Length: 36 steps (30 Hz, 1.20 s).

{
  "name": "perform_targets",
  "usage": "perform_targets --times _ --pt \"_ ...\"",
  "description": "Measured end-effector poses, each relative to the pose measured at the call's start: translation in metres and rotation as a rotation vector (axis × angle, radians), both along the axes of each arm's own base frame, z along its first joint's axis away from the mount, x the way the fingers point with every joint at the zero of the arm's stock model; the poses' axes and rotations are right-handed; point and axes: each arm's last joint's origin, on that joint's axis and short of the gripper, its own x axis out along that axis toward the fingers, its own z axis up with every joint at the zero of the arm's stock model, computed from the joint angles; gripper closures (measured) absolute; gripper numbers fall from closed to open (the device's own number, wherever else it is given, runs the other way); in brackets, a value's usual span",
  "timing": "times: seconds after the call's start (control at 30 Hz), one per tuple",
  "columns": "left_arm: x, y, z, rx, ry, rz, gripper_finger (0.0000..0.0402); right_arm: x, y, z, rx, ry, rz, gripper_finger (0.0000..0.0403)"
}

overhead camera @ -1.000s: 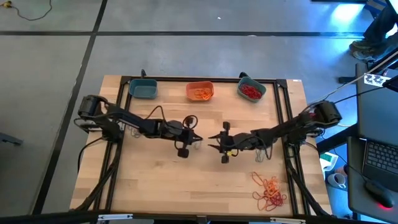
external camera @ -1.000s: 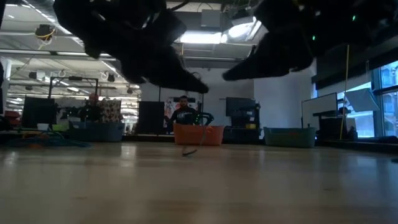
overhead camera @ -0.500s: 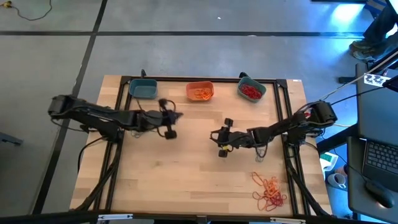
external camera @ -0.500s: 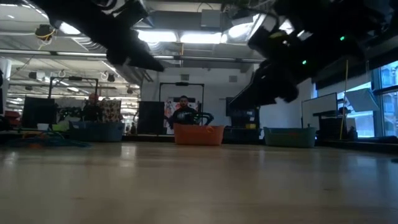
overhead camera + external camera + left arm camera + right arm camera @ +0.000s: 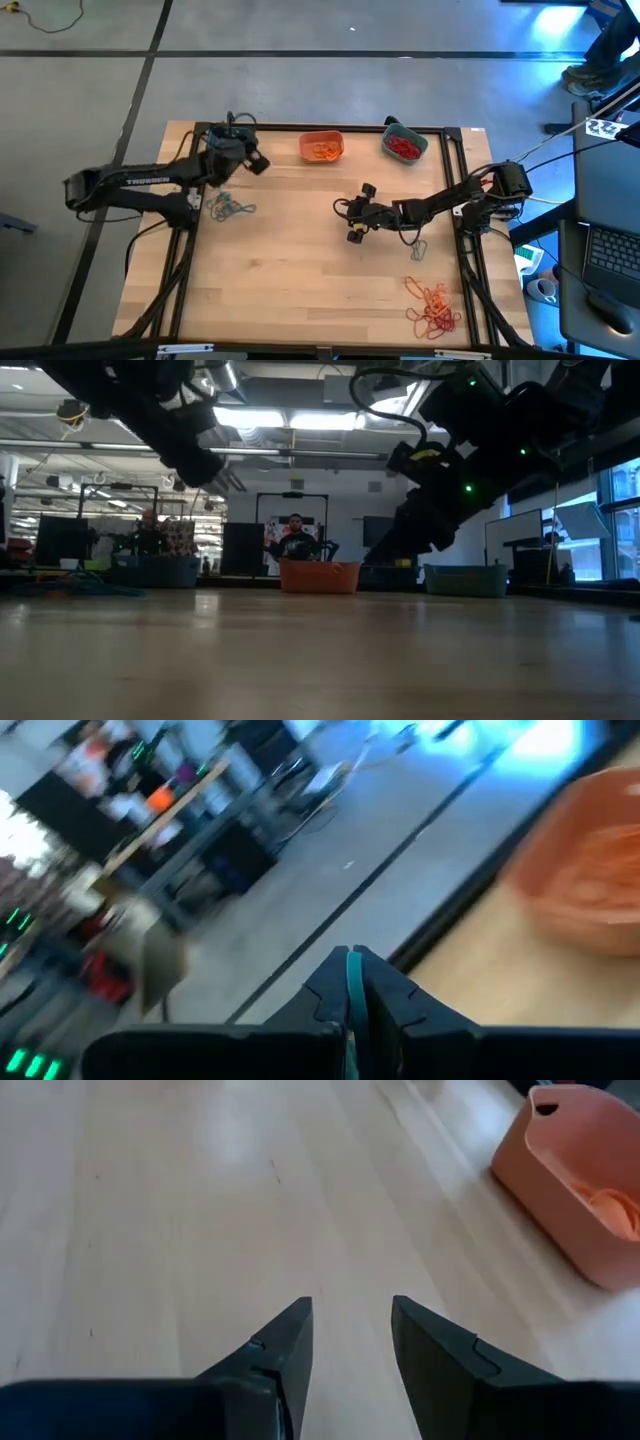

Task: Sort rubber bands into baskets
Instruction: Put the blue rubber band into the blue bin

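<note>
Although the left gripper [image 5: 232, 147] covers the far-left teal basket from above, the left wrist view shows its fingers pinching a teal rubber band [image 5: 353, 1000]. Mid-tabletop, the right gripper [image 5: 350, 1342] hangs spread over bare wood — the orange basket [image 5: 590, 1175] nearby. More bands lie loose: a grey-teal cluster [image 5: 230, 208] and an orange pile [image 5: 433, 307] at the near-right edge.

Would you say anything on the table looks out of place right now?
Yes: loose rubber bands lie outside the baskets, an orange tangle near the front right corner and a grey-teal clump on the left. The left tool pinches a teal band.
</note>
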Motion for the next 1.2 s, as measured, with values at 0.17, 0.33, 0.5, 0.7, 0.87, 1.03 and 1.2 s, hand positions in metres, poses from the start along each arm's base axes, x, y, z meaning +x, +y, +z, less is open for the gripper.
perform_targets --times 0.17,0.33,0.5,0.7,0.87,1.03,1.2 --pt "-0.016 0.026 -0.002 -0.010 -0.006 0.157 0.0388 0.000 0.000 -0.001 0.011 0.005 0.002 0.0262" --pt "-0.030 0.043 -0.002 -0.017 -0.033 0.268 0.0391 0.000 0.000 0.000 0.012 -0.002 0.002 0.0262" --pt "-0.037 0.053 -0.006 -0.053 -0.049 0.296 0.0368 0.000 0.000 0.000 0.013 -0.006 0.002 0.0262" --pt "-0.041 0.058 -0.020 -0.184 -0.036 0.266 0.0294 0.000 0.000 0.000 0.012 -0.005 0.001 0.0262" --pt "-0.040 0.051 -0.027 -0.260 -0.013 0.256 0.0252 0.000 0.000 0.000 0.012 -0.005 0.002 0.0262" --pt "-0.031 0.036 -0.027 -0.359 -0.041 0.103 0.0243 0.000 0.000 0.000 0.012 -0.005 0.002 0.0262" --pt "-0.019 0.012 -0.032 -0.590 -0.074 -0.192 0.0243 0.000 0.000 0.000 0.014 -0.006 0.001 0.0262"
